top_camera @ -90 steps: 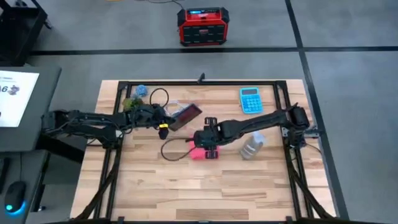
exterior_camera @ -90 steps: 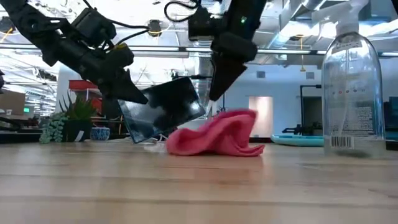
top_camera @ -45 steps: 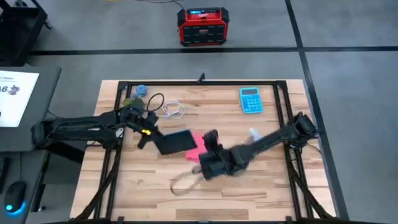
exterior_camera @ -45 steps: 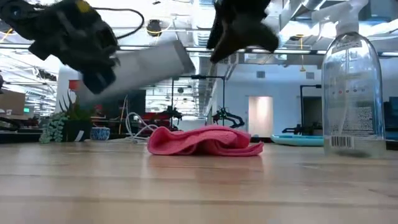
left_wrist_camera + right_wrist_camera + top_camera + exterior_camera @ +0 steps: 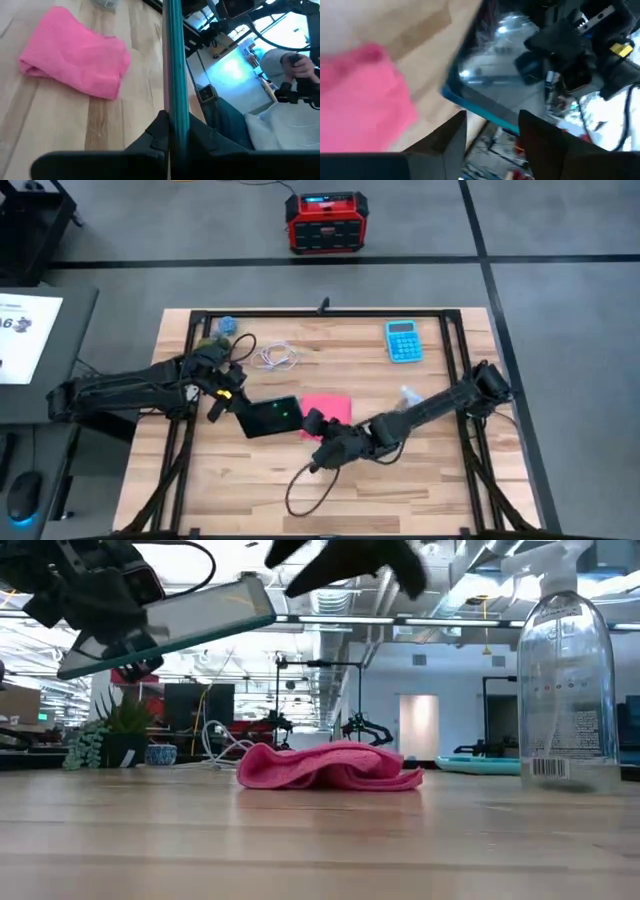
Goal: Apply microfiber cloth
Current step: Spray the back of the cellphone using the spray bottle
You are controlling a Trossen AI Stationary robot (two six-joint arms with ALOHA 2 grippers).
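Two arms meet over the middle of the light wooden slatted table [image 5: 250, 480], and neither touches the cloth. Nearest the front edge, the right gripper [image 5: 322, 456] hangs above the boards with its two dark fingers [image 5: 451, 136] spread and nothing between them. In its wrist view they point toward the phone's glossy face, so it seems poised to come back for the cloth.

Just behind it, the left gripper [image 5: 228, 399] pinches the flat dark rectangular phone with a teal edge [image 5: 274, 417] by one end. The low view shows the phone lifted clear of the table and tilted, screen up. I judge it is held this way so the screen is presented for wiping while the other arm works.

Beside the phone lies the small bright pink microfiber cloth [image 5: 325, 767], crumpled and flat on the wood, free of both grippers. It sits within easy reach of the right arm, probably so it can be picked up next.

Farther back stand a clear plastic spray bottle [image 5: 570, 690], near the right arm, then a coiled white cable [image 5: 278, 358], a small green potted plant [image 5: 112, 735] and a blue pocket calculator [image 5: 403, 340] toward the far edge, all apart from the work.
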